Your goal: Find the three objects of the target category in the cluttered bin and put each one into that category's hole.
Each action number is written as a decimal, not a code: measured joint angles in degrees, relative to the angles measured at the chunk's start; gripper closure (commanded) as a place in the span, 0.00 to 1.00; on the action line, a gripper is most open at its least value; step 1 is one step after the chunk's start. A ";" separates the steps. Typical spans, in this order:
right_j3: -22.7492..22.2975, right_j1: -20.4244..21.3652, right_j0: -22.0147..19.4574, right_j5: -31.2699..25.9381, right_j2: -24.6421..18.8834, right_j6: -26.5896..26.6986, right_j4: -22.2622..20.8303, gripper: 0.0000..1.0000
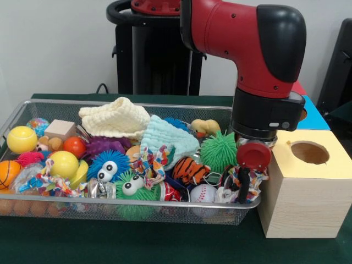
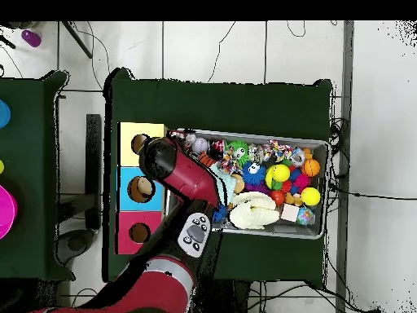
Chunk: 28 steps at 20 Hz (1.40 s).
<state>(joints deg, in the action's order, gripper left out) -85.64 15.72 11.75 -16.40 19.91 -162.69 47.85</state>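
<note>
— Where's it at, would you say?

— Searching or picking, I'd judge. The arm [image 1: 258, 49] hangs over the end of the wire-mesh bin [image 1: 33, 104] nearest the yellow-topped wooden box [image 1: 308, 187], and the gripper [image 1: 245, 190] is down in the clutter there, not over any hole.

— Has it got something?

— I can't tell. One dark finger [image 1: 242, 190] shows below a red round part, sunk among the knotted rope toys [image 1: 250, 179]. The rest is mostly hidden by the toys and the arm's own bulk. The view from above doesn't help; the arm covers that corner.

— What's it after?

— Nobody's said which category. Three coloured boxes sit in a row beside the bin: the yellow one [image 2: 130, 138], a blue one [image 2: 126, 189], a pink one [image 2: 124, 232], each with a round hole. Right by the gripper lie a baseball [image 1: 203, 192], a green spiky ball [image 1: 218, 151] and a tiger-striped soft toy. More balls are at the far end, a yellow one [image 1: 22, 139] among them, and two cloths [image 1: 118, 118] are piled in the middle.

— So next?

— If it hasn't got a toy yet, it needs to settle on one and close. Once it has a grip, lift straight up clear of the rope so nothing drags along, then swing over the right hole [image 1: 309, 152].
</note>
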 measured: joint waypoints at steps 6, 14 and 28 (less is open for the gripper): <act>-0.52 0.59 -1.37 -0.01 -1.53 0.00 -0.91 1.00; -0.99 0.57 -1.99 0.02 -2.17 0.00 -3.29 1.00; -1.16 1.10 -1.07 -0.72 -0.88 0.00 -5.83 1.00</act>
<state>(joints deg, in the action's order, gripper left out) -86.81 16.82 10.68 -17.12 19.03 -162.69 42.02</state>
